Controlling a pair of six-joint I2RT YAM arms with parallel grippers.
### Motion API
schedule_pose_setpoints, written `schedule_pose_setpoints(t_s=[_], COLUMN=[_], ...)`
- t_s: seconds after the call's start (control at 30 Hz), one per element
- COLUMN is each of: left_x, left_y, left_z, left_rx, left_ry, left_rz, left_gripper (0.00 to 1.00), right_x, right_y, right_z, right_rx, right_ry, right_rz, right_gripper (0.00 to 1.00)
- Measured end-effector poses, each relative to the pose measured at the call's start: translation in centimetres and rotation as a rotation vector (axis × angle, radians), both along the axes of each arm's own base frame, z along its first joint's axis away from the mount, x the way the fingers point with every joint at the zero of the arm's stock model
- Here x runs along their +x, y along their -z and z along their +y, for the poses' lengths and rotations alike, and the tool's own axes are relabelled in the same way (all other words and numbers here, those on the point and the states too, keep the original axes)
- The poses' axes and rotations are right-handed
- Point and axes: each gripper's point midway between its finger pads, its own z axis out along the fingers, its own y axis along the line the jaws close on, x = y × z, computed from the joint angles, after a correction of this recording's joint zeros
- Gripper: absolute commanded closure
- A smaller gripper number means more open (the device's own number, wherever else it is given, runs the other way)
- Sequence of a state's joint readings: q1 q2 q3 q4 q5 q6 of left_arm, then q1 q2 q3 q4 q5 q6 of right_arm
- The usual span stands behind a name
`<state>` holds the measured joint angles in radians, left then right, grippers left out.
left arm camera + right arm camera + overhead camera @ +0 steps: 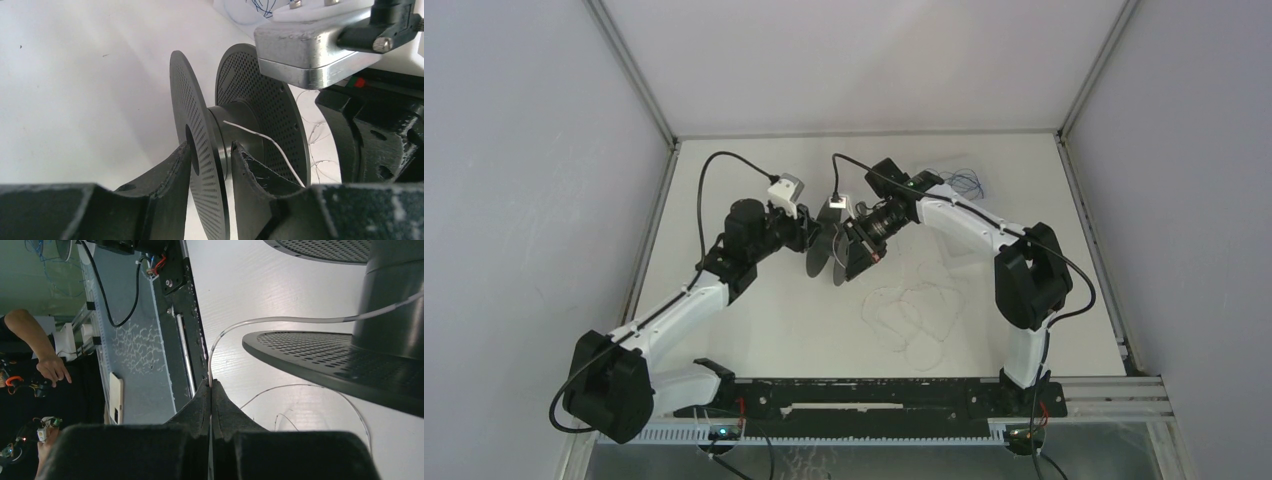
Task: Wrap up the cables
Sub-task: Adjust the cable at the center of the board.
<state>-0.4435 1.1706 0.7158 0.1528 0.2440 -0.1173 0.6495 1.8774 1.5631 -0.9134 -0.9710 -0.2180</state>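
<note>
Over the white table (754, 330), toward its far middle: black spool (195, 100) with perforated flanges, raised off the surface, clamped by one flange in the left gripper (211, 150). Just right of it and nearer, loose loops of the cables (914, 315) on the table, one strand running up onto the core. That strand pinched tight in the right gripper (210, 390), near the spool. Probably very light, limp and slick, easy to kink or let slip; best gripped close to the core and kept gently taut
</note>
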Motion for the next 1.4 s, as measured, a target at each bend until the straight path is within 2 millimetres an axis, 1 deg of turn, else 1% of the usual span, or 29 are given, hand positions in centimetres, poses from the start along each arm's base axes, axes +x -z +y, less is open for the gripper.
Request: schedule_pose_setpoints(t_s=[0.27,0.47,0.67,1.1,1.4], left_x=[-0.4,-0.7,-1.0,-1.0,-1.0], left_y=[-0.2,-0.5,-0.6,-0.6,-0.6], left_z=[-0.4,-0.8,-1.0,-1.0,-1.0], left_rx=[-0.017,-0.035,-0.056,-0.082,-0.092], left_ry=[0.030,0.051,0.060,0.054,0.049], left_rz=[0.005,0.008,0.025,0.046,0.058], left_gripper=[0.56,0.46,0.41,0.35,0.31], right_x=[0.4,0.6,0.7,1.0,2.2], right_y=[0.2,0.5,0.7,1.2,1.4], right_z=[0.5,0.6,0.7,1.3,1.9], right_rx=[-0.003,-0.020,-0.036,-0.067,-0.075], right_ry=[0.011,0.017,0.027,0.048,0.095], right_rz=[-0.026,-0.046,-0.052,-0.091,-0.127], right_gripper=[1.00,1.00,1.00,1.00,1.00])
